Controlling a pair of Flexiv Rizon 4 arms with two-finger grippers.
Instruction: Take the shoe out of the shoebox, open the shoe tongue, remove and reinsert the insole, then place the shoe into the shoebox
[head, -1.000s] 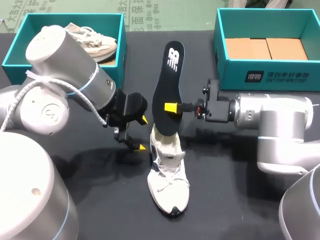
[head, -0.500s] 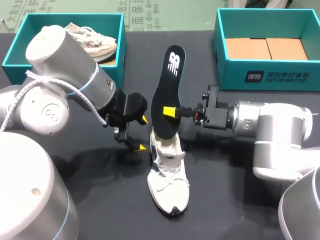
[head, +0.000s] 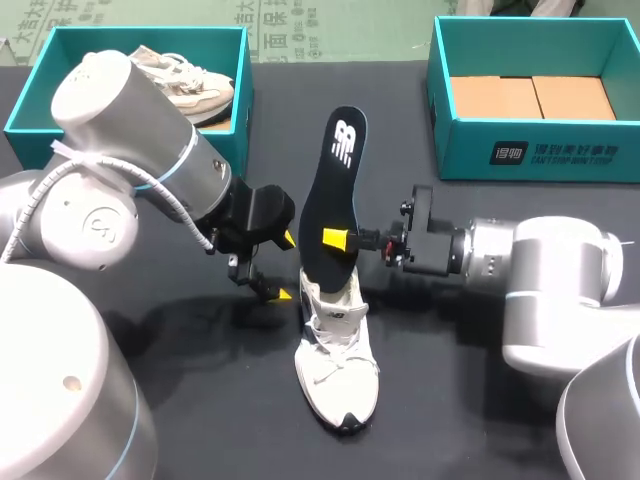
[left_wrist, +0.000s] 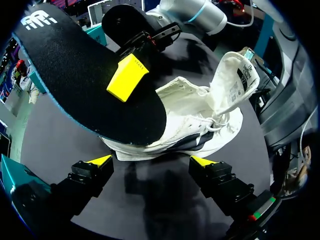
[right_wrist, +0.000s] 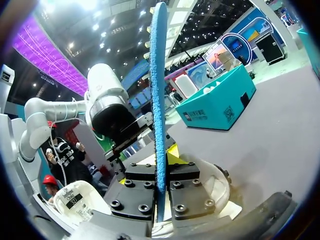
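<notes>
Alignment matters: with our right gripper (head: 336, 238) pinching the black foam insole (head: 338, 170), we should steer it straight into the white lace-up sneaker (head: 338, 372), left gripper (head: 286, 266) spread alongside.

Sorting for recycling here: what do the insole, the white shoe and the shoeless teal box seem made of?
The insole: probably foam, black woven-looking fabric top, grainy blue edge in the right wrist view. The shoe: matte white textile or mesh upper, fabric laces, dark sole trim. The box: teal printed cardboard, smooth, with plain brown card inside.
</notes>
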